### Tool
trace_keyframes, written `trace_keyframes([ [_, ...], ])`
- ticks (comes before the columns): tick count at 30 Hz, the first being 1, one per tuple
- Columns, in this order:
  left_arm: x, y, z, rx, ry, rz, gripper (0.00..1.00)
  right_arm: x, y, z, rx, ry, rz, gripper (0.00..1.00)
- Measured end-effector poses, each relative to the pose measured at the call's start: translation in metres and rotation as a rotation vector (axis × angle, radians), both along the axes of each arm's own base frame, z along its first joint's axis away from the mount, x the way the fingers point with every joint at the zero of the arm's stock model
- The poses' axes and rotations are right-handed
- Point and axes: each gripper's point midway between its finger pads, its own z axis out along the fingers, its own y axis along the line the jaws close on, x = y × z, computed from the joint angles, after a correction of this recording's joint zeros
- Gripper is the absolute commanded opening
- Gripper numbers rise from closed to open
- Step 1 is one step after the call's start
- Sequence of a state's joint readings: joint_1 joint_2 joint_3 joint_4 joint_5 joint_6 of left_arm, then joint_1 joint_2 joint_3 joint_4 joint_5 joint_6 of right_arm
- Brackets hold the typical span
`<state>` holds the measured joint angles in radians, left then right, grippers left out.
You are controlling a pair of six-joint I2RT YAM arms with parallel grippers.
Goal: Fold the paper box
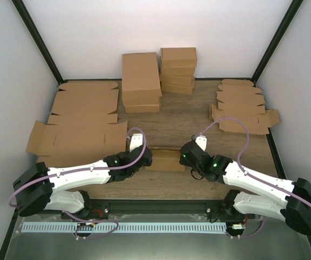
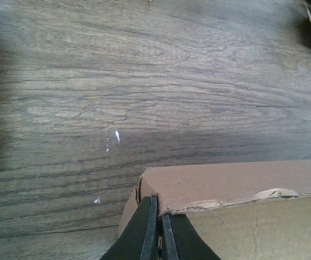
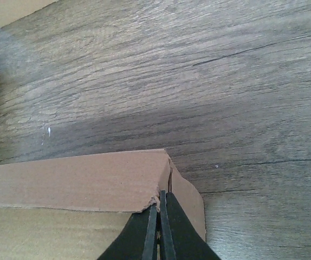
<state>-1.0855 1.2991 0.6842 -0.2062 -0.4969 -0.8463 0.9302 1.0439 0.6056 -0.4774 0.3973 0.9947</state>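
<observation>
The paper box [image 1: 165, 160] is a small brown carton lying on the wooden table near its front edge, between my two arms. My left gripper [image 1: 149, 157] is shut, its tips against the box's left end. In the left wrist view the closed fingertips [image 2: 156, 199] sit at the corner under the folded top flap of the box [image 2: 226, 184]. My right gripper [image 1: 183, 157] is shut at the box's right end. In the right wrist view its tips [image 3: 160, 194] meet the box [image 3: 79, 179] at the corner, beside a rounded side flap [image 3: 190, 200].
Two stacks of folded brown boxes [image 1: 141, 81] [image 1: 178, 69] stand at the back. Flat large cardboard blanks [image 1: 79, 135] cover the left side. A pile of smaller flat blanks [image 1: 242, 105] lies at the back right. Walls enclose the table.
</observation>
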Motion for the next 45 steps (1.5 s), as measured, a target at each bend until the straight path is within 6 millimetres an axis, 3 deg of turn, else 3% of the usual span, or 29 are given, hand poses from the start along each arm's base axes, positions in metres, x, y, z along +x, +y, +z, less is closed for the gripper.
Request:
trace_keyframes([
  [19,-0.016,0.005,0.0,-0.116,0.001,0.001,0.08,-0.003,0.004,0.0,0.048,-0.112,0.07,0.01],
  [22,-0.019,0.004,-0.001,-0.13,0.008,0.004,0.18,-0.004,0.004,-0.001,0.03,-0.13,0.065,0.01],
  [27,-0.031,0.004,0.0,-0.15,0.057,-0.021,0.44,-0.009,0.007,-0.002,0.021,-0.153,0.066,0.01],
  [31,-0.045,0.009,0.002,-0.117,0.113,-0.071,0.57,-0.009,0.008,-0.003,0.024,-0.156,0.062,0.01],
  [35,-0.054,0.008,0.025,-0.131,0.135,-0.113,0.69,-0.009,0.008,-0.002,0.027,-0.157,0.058,0.01],
  [39,-0.055,0.006,0.057,-0.215,0.14,-0.143,0.74,-0.009,0.008,-0.002,0.029,-0.159,0.059,0.01],
  [41,-0.047,0.011,0.062,-0.25,0.157,-0.138,0.75,-0.009,0.008,-0.003,0.031,-0.161,0.061,0.01],
  [44,-0.031,0.02,0.058,-0.289,0.199,-0.114,0.74,-0.009,0.009,-0.002,0.035,-0.164,0.063,0.01],
  [45,-0.015,0.03,0.039,-0.329,0.275,-0.098,0.74,-0.009,0.009,-0.002,0.035,-0.166,0.07,0.01],
])
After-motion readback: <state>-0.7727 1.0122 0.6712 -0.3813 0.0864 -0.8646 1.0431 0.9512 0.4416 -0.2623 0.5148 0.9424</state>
